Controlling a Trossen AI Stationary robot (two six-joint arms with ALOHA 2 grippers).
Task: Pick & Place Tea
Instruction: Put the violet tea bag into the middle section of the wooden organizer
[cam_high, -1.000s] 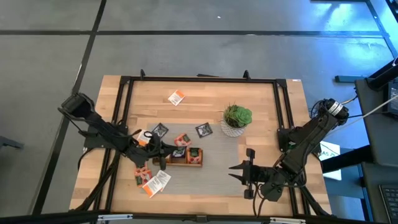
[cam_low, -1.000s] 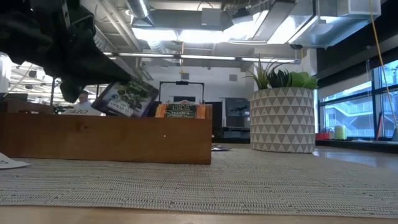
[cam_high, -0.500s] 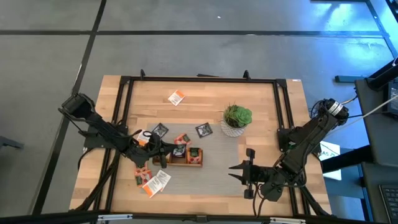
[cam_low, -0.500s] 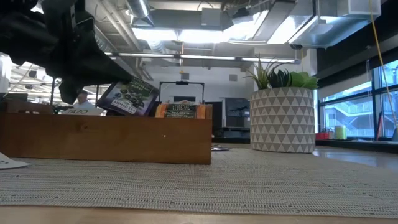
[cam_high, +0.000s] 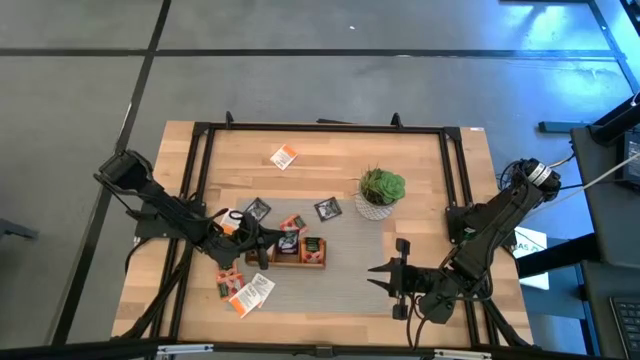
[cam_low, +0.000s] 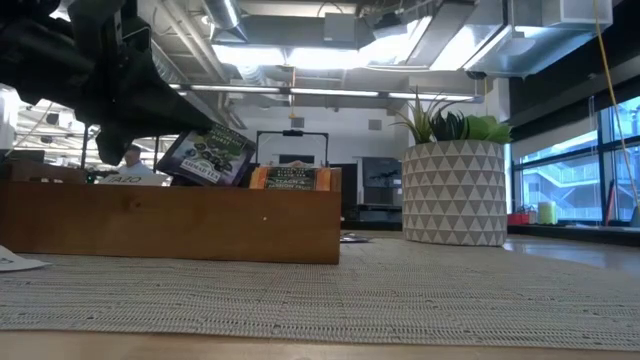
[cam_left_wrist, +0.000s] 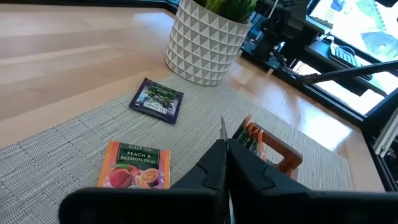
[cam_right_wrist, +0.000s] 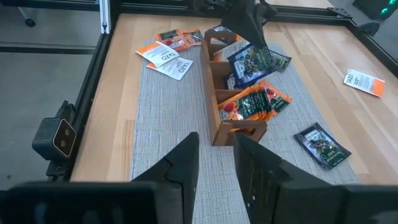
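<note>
My left gripper hangs over the long wooden tray and is shut on a dark tea sachet. The sachet hangs tilted over the tray's middle compartment. An orange-green sachet stands in the tray's end compartment on the plant's side. Other sachets lie flat on the table: a white-and-orange one near the far edge, two dark ones, a peach one, and a few on the tray's near left. My right gripper waits open near the table's near right. My left gripper pinches the dark sachet between its two shut fingers at the upper corner. It comes slanting down from the table's left. The sachet hangs tilted below the fingers. Its lower edge is about level with the tray's rim; whether it touches the tray I cannot tell.
A green plant in a white patterned pot stands to the right of the tray, on the far side. A grey woven mat lies under the tray. A black frame runs around the table top.
My left gripper has shifted slightly over the tray, still shut on the dark sachet, which stays tilted at about the same height. My right arm has kept still.
</note>
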